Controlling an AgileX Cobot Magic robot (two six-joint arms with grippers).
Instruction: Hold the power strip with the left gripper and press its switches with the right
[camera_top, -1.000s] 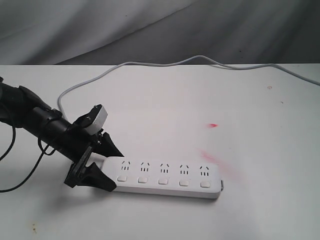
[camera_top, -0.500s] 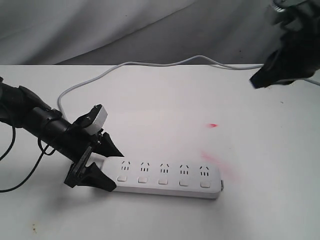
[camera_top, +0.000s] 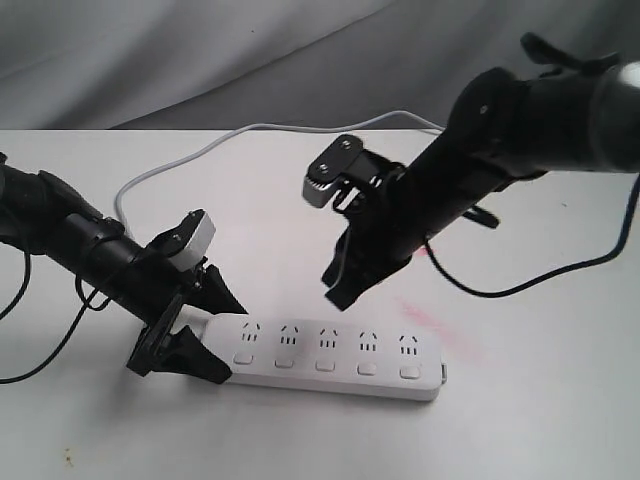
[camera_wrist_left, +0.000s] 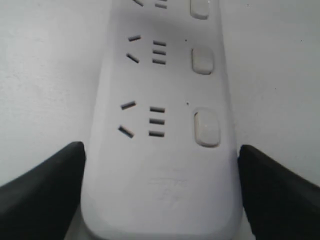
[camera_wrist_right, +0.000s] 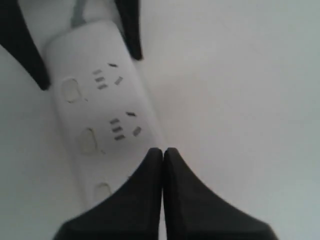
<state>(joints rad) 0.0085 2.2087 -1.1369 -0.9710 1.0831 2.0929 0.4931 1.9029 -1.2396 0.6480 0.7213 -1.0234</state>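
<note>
Exterior view: the long flat white plastic power strip (camera_top: 330, 355) is laid on the white table (camera_top: 540, 430) at lower centre. Its left end is clamped between the wide-spread black fingers (camera_wrist_left: 45, 190) of the slim left gripper (camera_top: 234, 343). The bulky black right gripper (camera_top: 333, 290) is poised above the strip at mid-frame, apart from it, tips pressed together and empty.

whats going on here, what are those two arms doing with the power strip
The left pincer clamps the cord end of the white power strip on the table, one finger on each long side. The right pincer, shut to a point, hangs in the air above the strip. It touches none of the switches yet, so the pressing has not begun.
</note>
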